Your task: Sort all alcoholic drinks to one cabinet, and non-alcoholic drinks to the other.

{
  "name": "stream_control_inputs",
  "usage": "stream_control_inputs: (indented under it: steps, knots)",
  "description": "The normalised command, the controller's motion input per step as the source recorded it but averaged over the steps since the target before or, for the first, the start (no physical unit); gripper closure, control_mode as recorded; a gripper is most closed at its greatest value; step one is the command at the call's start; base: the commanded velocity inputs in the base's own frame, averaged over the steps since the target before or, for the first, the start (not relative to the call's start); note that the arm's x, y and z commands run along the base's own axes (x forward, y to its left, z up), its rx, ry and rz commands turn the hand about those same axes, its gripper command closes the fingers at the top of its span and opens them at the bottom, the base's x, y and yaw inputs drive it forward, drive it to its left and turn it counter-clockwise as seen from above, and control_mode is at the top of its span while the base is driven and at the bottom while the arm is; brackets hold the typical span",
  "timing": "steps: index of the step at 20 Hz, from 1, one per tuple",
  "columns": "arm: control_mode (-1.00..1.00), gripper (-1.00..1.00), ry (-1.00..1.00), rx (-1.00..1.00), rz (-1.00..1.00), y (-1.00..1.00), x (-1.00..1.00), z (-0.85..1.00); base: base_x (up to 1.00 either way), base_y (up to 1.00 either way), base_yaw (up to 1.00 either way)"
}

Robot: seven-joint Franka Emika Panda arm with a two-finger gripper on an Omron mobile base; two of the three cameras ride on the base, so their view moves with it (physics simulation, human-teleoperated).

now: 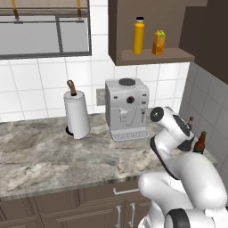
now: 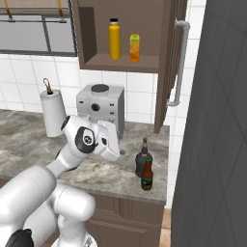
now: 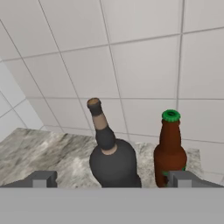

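Two alcoholic drinks stand on the counter's right end, a squat black bottle (image 3: 114, 162) (image 2: 142, 161) and, to its right, a slim brown beer bottle (image 3: 169, 153) (image 2: 147, 177) (image 1: 200, 143). My gripper (image 3: 113, 179) is open just short of them, its jaws spread wide with the black bottle centred between them and nothing held. Above, the open cabinet (image 2: 120, 63) (image 1: 156, 56) has both non-alcoholic drinks on its shelf: a tall yellow-orange bottle (image 1: 139, 35) (image 2: 114, 39) and an orange juice carton (image 1: 158, 42) (image 2: 134, 48). Its door (image 2: 166, 58) is swung open and carries a grey tubular handle (image 2: 179, 62).
A grey coffee machine (image 1: 127, 109) (image 2: 100, 106) and a paper towel roll (image 1: 76, 113) (image 2: 52, 113) stand at the back of the marble counter (image 1: 53, 156). A tiled side wall (image 3: 144, 65) rises right behind the bottles. Drawers (image 1: 116, 191) lie below the counter edge.
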Motion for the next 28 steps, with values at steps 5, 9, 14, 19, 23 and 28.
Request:
stream_control_inputs:
  steps: [5,9,14,19,23,28]
  knots:
    - [-1.00,-1.00,0.00,0.00,0.00,-0.14,0.08,-0.12,0.00,0.00,0.00]
    - [-1.00,-1.00,0.00,0.00,0.00,-0.13,0.01,-0.13,0.00,0.00,0.00]
    - [-1.00,-1.00,0.00,0.00,0.00,-0.11,0.02,-0.12,0.00,0.00,0.00]
    - [-1.00,-1.00,0.00,0.00,0.00,-0.09,0.08,-0.10,0.00,0.00,0.00]
    - [-1.00,-1.00,0.00,0.00,0.00,-0.09,0.12,-0.06,0.00,0.00,0.00]
    - [-1.00,-1.00,0.00,0.00,0.00,-0.08,0.11,-0.05,0.00,0.00,0.00]
